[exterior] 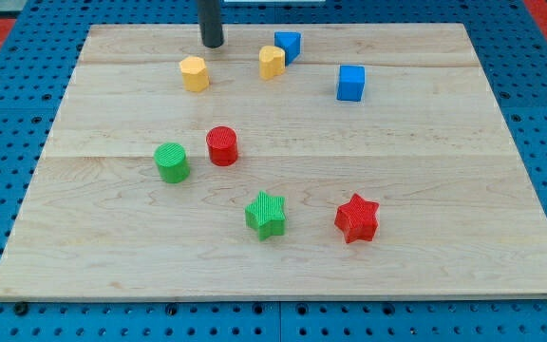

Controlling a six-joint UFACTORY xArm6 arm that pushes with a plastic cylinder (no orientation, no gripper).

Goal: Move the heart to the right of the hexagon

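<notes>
My tip (213,44) stands just above-right of the yellow hexagon (195,73); the yellow heart (272,62), orientation unclear, touches a blue block (288,46) on the worktop (444,247).

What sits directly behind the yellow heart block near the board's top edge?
A blue triangular prism sits behind the yellow heart block, toward the view's top. The heart covers the prism's lower left; whether they touch cannot be told.
</notes>
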